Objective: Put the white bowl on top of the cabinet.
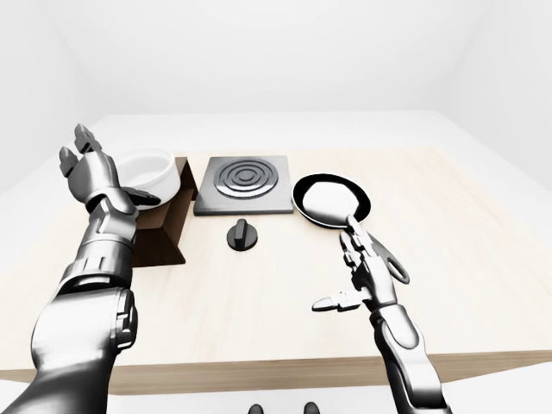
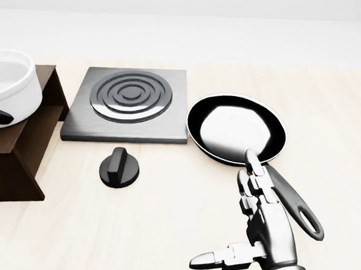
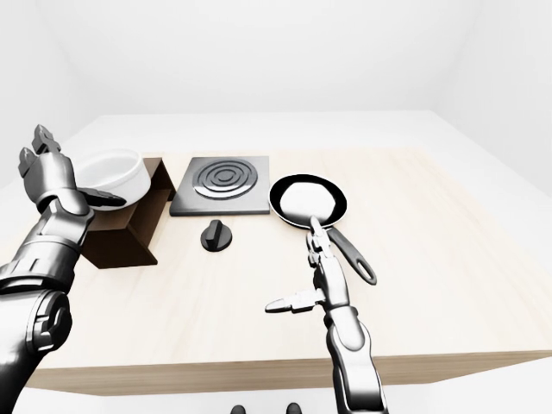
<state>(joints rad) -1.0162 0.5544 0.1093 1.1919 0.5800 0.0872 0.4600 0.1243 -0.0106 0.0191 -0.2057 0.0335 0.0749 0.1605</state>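
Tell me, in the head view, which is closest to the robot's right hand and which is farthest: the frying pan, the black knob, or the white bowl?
From the right hand, at the view's bottom right:
1. Frying pan: its handle runs right beside the hand's fingers.
2. Black knob: left of the hand, below the stove plate.
3. White bowl: far left edge, on the brown cabinet.

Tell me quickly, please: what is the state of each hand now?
Left hand: open, fingers spread upward, beside the round white bowl on the dark brown wooden cabinet; holding nothing.
Right hand: open, empty, above the table.
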